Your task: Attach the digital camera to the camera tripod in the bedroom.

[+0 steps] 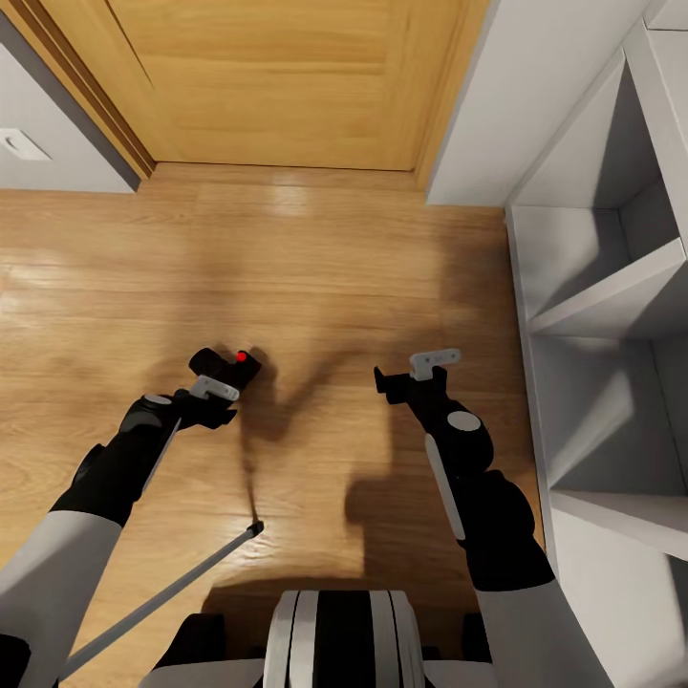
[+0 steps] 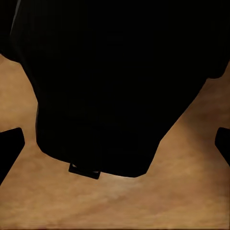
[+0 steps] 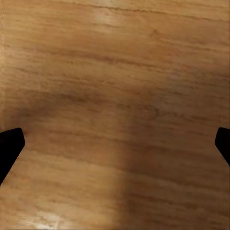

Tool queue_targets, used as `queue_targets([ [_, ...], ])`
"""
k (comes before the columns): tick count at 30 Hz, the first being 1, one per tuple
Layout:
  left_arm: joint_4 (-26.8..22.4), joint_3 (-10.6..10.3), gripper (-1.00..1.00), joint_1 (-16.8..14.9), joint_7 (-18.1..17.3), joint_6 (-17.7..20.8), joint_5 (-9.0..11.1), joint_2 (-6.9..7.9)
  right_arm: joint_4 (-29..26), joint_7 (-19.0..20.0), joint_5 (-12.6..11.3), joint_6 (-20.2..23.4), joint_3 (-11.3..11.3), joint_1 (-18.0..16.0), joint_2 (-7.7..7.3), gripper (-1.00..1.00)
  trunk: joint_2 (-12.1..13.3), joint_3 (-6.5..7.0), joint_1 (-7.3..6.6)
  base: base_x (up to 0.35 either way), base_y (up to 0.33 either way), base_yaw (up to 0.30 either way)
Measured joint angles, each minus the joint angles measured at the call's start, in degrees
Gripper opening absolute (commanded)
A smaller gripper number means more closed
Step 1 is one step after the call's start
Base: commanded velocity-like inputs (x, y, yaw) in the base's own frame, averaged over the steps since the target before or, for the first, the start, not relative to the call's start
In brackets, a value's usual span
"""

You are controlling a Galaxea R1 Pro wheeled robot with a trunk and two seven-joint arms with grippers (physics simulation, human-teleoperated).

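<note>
One red-buttoned digital camera (image 1: 229, 366) overhead.

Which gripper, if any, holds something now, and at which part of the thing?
The left gripper is at the camera; whether it holds it, and at what exact place, cannot be told. The right gripper is open and holds nothing.

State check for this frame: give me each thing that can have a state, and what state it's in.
digital camera: at the left gripper, not on the tripod.
left gripper: at the camera; whether it is open or holding it cannot be told.
right gripper: open, empty, over bare floor.
camera tripod: only one slanted silver leg visible.
oak door: closed.
</note>
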Motion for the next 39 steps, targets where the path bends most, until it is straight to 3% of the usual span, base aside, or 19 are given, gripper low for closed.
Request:
queue_targets([
  [39,-1.2,0.1,1.00,0.0,0.0,-0.1,0.0,0.05,0.0,0.0,0.0,0.0,0.0,0.0,0.00,1.00,0.0,0.00,0.00,0.000,0.010,0.000],
])
